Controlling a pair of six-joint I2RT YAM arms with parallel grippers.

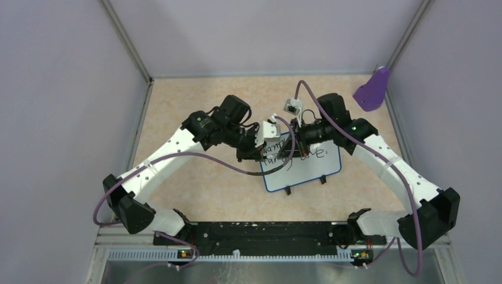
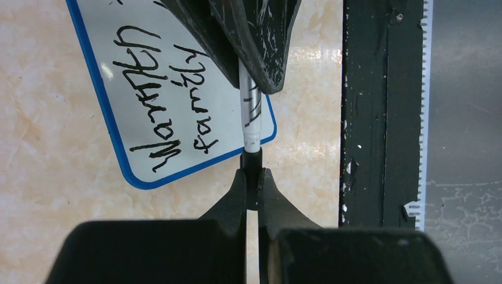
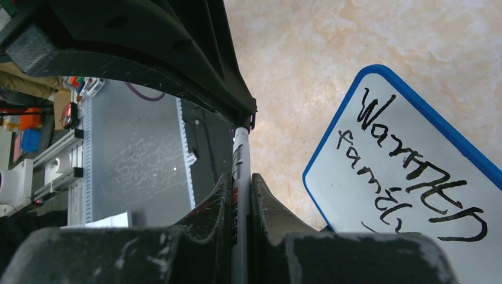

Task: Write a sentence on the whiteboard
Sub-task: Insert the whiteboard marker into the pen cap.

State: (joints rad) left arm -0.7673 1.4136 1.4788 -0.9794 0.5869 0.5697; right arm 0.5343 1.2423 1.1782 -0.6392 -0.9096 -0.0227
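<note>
Surroundings: pale lavender walls (image 1: 59, 89) enclose a beige marbled table (image 1: 195, 183).
Whiteboard: the small flat white whiteboard with a thin blue rim (image 2: 103, 35) lies flat on the table, right of centre, with two black feet on its near edge. Its far-left part is under both hands.
Sentence: the black handwritten sentence (image 2: 148, 100) runs in two lines. "Warmth" is on the first and "family" on the second, with "love" after it in the top view.
Marker: a slim white marker (image 2: 251, 112) with a black cap (image 2: 251, 161). The black and red print on its barrel is too small to read.
Left hand: the left hand (image 2: 253, 174) is narrow, pinched on the cap end.
Right hand: the right hand (image 3: 240, 177) is narrow, clamped around the white barrel.
Key relation: the hands meet tip to tip. The marker's long axis runs straight from one to the other, roughly left to right above the whiteboard.
Step, judged: the writing looks complete. A grip on both ends suggests seating the cap, which calls for a push along that axis.
Aside: a purple scoop-shaped object (image 1: 372, 92) sits at the far right, well apart.
</note>
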